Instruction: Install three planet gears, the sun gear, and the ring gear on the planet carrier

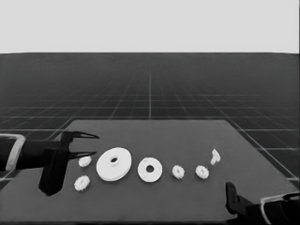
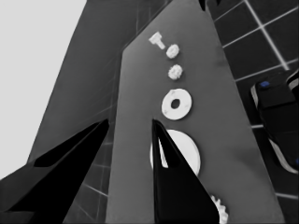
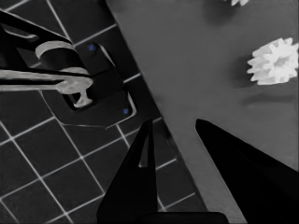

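Head view, table stock: seven white parts in a loose row, none stacked, so by my reading assembly has not begun. Larger round part (image 1: 114, 164), the ring gear, lies left of centre; smaller round part (image 1: 150, 169), the planet carrier, lies just beside it to the right, bare, with its centre hole open. Two gears (image 1: 85, 161) (image 1: 82, 183) lie at the left end, near the larger part. Two more gears (image 1: 178, 171) (image 1: 202, 172) lie right of the carrier, apart from each other. Thin white piece (image 1: 214, 156) sits farthest right, near the fourth gear.

Left gripper (image 1: 93, 145): hangs over the table's left end, fingers spread, pinching nothing. The upper-left gear lies under them but reads as unheld; this looks like an approach to it. Right gripper (image 1: 230, 192): low at the near right corner, parked.

Left wrist view adds: the row seen end-on along the table (image 2: 140, 140), from the larger part behind one finger to the carrier (image 2: 176, 104), two gears and the thin piece beyond; open gap between the fingers (image 2: 93, 135) confirmed.

Right wrist view adds: right fingers (image 3: 142, 158) spread and empty, straddling the table's edge, with one gear (image 3: 274, 61) lying nearby though not approached, and dark machinery with blue lights (image 3: 93, 88) below, absent from the head view.
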{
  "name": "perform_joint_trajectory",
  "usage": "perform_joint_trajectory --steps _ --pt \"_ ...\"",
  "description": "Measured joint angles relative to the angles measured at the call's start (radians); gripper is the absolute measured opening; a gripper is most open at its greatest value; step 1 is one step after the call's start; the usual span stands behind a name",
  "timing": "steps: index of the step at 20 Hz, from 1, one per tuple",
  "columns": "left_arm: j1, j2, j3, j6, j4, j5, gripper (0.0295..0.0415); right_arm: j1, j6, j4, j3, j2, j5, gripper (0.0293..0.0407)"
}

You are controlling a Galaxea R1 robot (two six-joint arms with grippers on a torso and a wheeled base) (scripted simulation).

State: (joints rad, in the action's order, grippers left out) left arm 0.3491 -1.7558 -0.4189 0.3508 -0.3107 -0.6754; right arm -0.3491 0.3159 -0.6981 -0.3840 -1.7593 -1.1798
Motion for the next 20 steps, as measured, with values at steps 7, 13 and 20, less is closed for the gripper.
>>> perform_joint_trajectory --steps 7,13,20 --pt "-0.305 -0.279 -0.657 -0.958 -0.044 -0.651 0.0397 -0.008 0.000 0.004 -0.001 0.000 0.001 0.0384" --pt "-0.326 -0.524 -1.209 -0.985 0.211 -0.756 0.0385 -0.006 0.000 0.001 -0.003 0.000 0.000 0.0385" --pt "-0.507 -0.616 -1.393 -0.927 0.132 -0.606 0.0385 -0.006 0.000 0.000 -0.003 0.000 0.000 0.0385"
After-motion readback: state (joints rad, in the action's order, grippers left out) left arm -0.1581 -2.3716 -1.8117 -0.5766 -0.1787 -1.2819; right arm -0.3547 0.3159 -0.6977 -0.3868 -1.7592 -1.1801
